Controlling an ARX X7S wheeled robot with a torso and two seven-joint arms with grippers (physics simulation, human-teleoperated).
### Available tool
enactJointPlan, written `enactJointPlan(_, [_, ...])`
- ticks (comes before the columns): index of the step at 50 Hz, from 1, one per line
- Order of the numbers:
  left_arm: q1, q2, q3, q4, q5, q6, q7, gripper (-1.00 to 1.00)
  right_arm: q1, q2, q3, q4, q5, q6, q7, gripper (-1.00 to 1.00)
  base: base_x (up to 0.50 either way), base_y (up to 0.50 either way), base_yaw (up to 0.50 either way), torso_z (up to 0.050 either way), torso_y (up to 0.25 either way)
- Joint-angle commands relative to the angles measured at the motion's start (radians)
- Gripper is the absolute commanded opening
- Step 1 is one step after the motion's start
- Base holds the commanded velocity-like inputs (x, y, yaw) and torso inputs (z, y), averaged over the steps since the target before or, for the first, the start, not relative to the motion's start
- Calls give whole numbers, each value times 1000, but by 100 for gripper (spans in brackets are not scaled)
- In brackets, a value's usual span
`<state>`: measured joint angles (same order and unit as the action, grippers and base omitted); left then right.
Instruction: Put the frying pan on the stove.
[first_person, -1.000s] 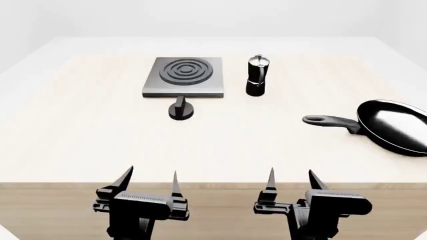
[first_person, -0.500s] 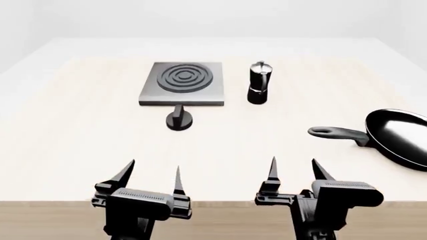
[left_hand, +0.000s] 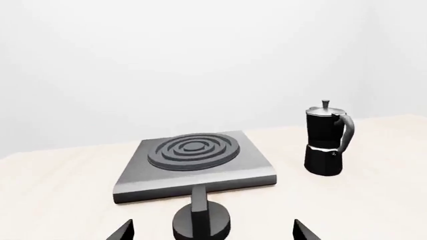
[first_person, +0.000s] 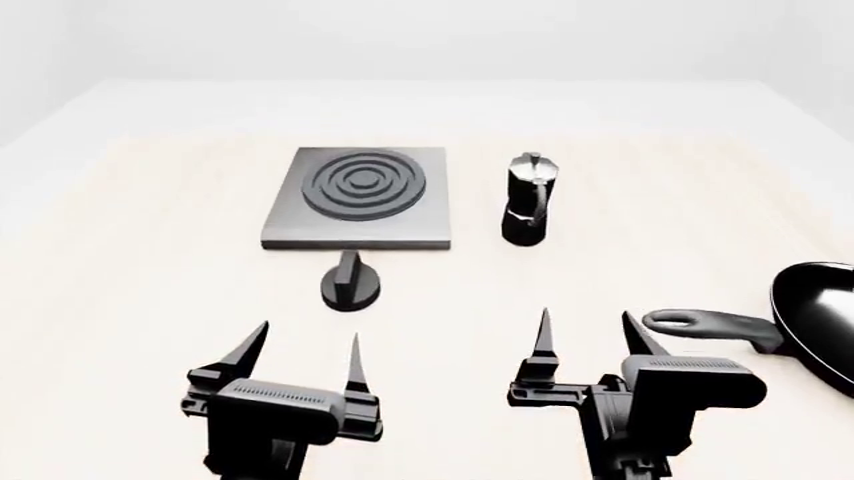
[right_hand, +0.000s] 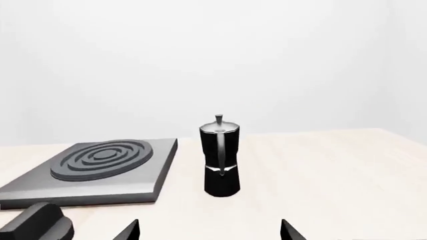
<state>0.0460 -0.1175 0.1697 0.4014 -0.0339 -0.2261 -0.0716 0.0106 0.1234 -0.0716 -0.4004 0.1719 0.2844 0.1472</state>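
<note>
The glossy black frying pan (first_person: 821, 325) lies at the right edge of the head view, partly cut off, its handle (first_person: 707, 324) pointing left. The grey stove (first_person: 358, 197) with its ringed burner sits at the back centre-left; it also shows in the left wrist view (left_hand: 193, 160) and the right wrist view (right_hand: 93, 167). My left gripper (first_person: 304, 362) is open and empty over the near table. My right gripper (first_person: 587, 347) is open and empty, just left of the pan handle's end.
A black-and-silver moka pot (first_person: 527, 200) stands right of the stove. A small black knob-shaped thing (first_person: 350, 284) lies in front of the stove, ahead of my left gripper. The white table (first_person: 134, 280) spreads all around.
The view has moved forward and down over the table: stove, pot and pan all sit lower in the picture and the table's front edge has left the view. Both grippers stay open.
</note>
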Motion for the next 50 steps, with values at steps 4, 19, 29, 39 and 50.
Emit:
enactJointPlan(4, [8, -19, 13, 32, -13, -14, -17, 100, -4, 18, -13, -16, 9, 0, 16, 100, 337, 0, 0, 0, 0])
enactJointPlan(19, [20, -33, 24, 47, -24, -14, -33, 100, -16, 28, -23, -25, 27, -5, 25, 100, 336, 0, 0, 0, 0])
enactJointPlan(29, [16, -41, 34, 42, -31, -13, -38, 100, -8, 35, -29, -11, 42, -5, 25, 100, 338, 0, 0, 0, 0])
enactJointPlan(39, [18, -51, 39, 35, -38, -4, -44, 100, 15, 22, -22, -28, 10, 24, 98, 100, 269, 0, 0, 0, 2])
enactJointPlan(50, [14, -57, 42, 15, -48, 10, -51, 100, 5, -27, 134, -166, 118, 153, 259, 100, 0, 0, 0, 0, 0])
